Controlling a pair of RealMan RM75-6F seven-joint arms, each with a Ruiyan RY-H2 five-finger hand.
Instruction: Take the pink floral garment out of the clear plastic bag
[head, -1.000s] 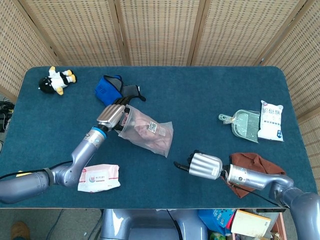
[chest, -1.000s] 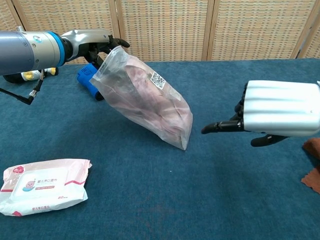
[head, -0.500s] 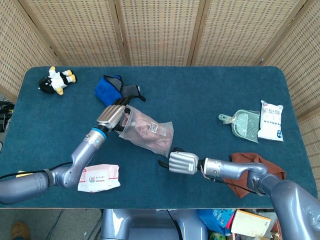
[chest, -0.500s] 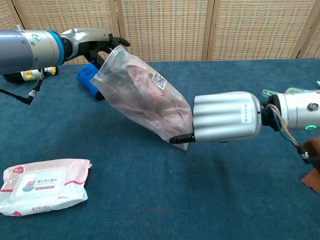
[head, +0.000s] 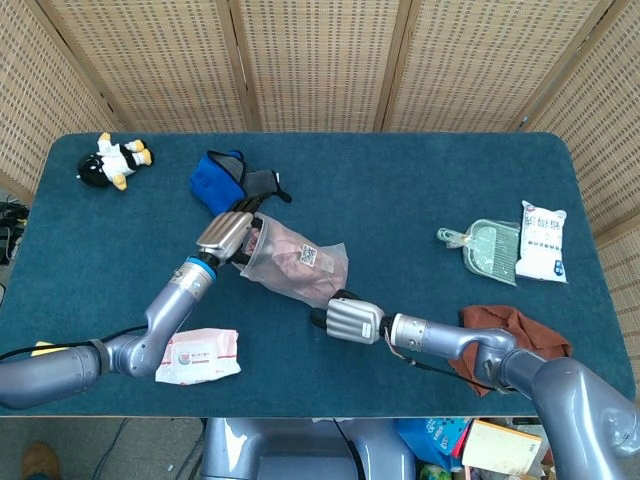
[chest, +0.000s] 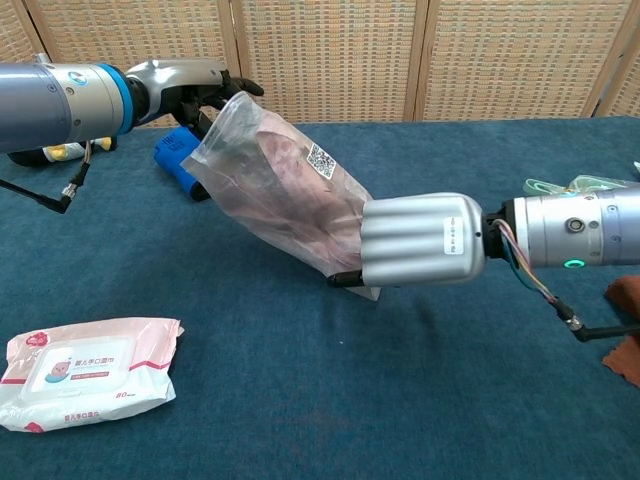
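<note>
The left hand (chest: 190, 85) grips the top edge of the clear plastic bag (chest: 285, 190), the pink floral garment (chest: 300, 200) inside it, while the right hand (chest: 420, 240) meets the bag's lower end, its grasp hidden from view.

The right hand (chest: 420, 240) is turning its silver back to both cameras and covering its own fingers, so any grip on the clear plastic bag (chest: 285, 190) is staying unreadable; its casing is also hiding part of the bag's lower end in the chest view
</note>
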